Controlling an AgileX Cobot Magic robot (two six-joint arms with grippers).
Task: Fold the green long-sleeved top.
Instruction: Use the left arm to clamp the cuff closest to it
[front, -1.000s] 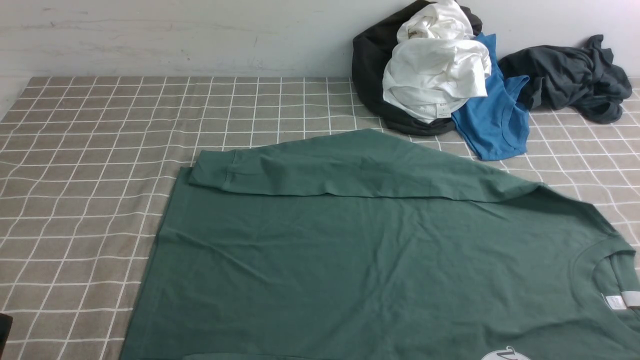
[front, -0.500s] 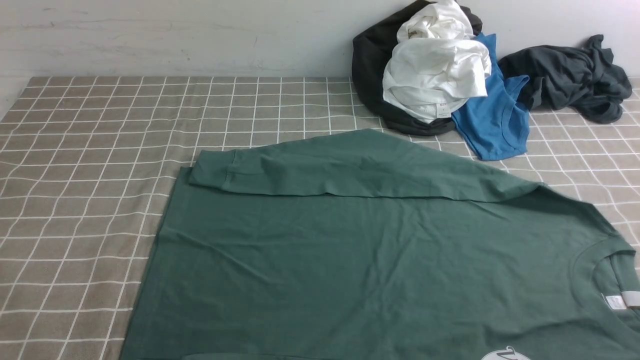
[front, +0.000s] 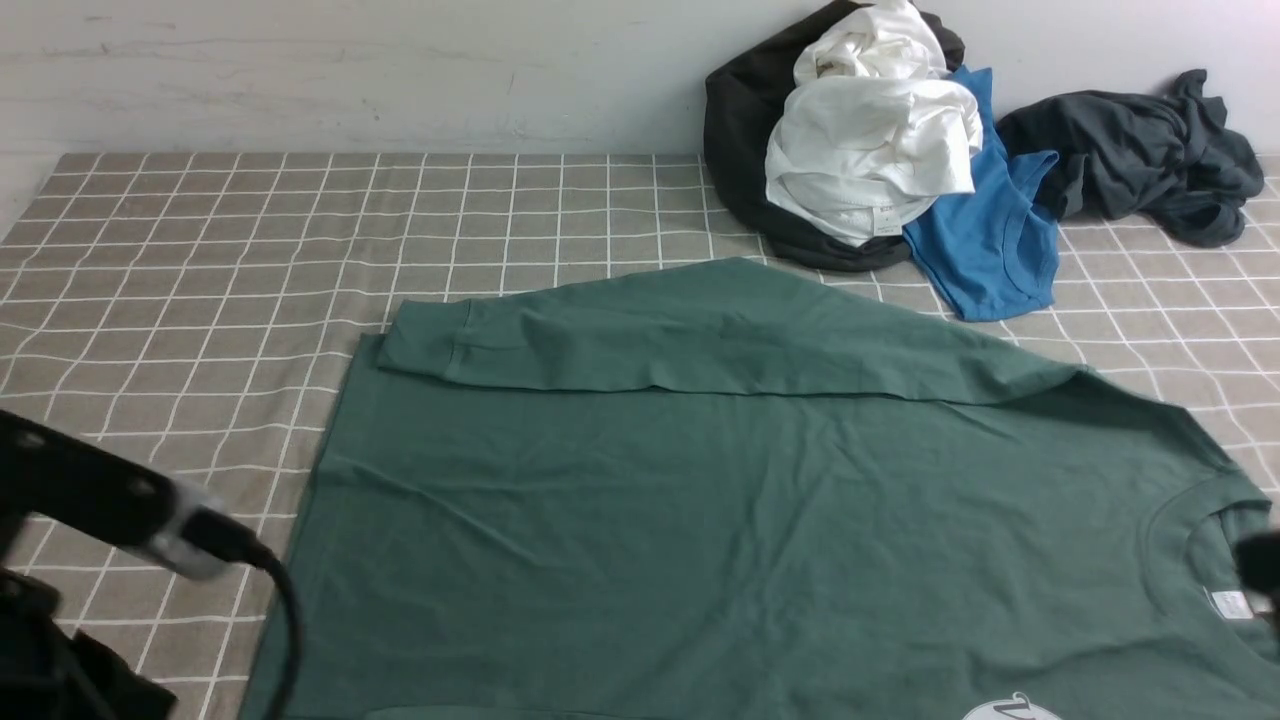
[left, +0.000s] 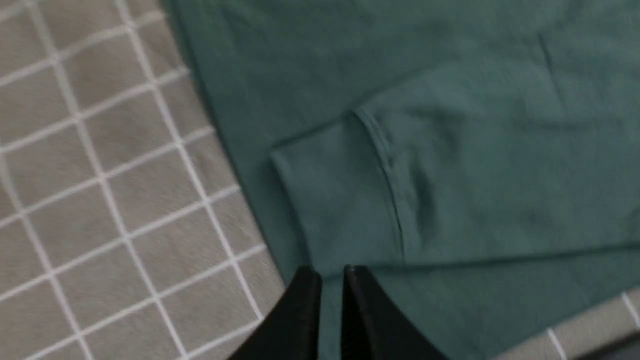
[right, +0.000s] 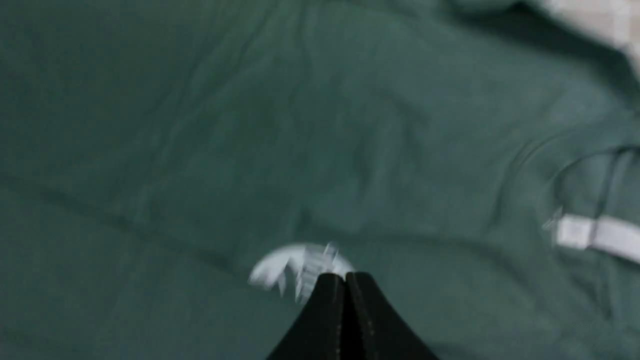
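The green long-sleeved top (front: 720, 520) lies flat across the checked table, neck to the right, with its far sleeve (front: 640, 340) folded over the body. In the left wrist view my left gripper (left: 332, 272) hovers just short of the near sleeve's cuff (left: 335, 200); its jaws stand a narrow gap apart with nothing between them. My left arm (front: 90, 495) shows at the lower left of the front view. My right gripper (right: 345, 277) is shut and empty above the top's chest, beside a white print (right: 280, 270). The white neck label (right: 595, 232) lies off to one side.
A heap of clothes sits at the back right by the wall: a black garment (front: 740, 130), white cloth (front: 870, 140), a bright blue top (front: 990, 240) and a dark charcoal garment (front: 1140, 150). The grey checked cloth (front: 180, 300) covers the table.
My left arm has swung into the front view at the lower left, and a dark bit of the right arm now shows at the right edge. The top has not moved.
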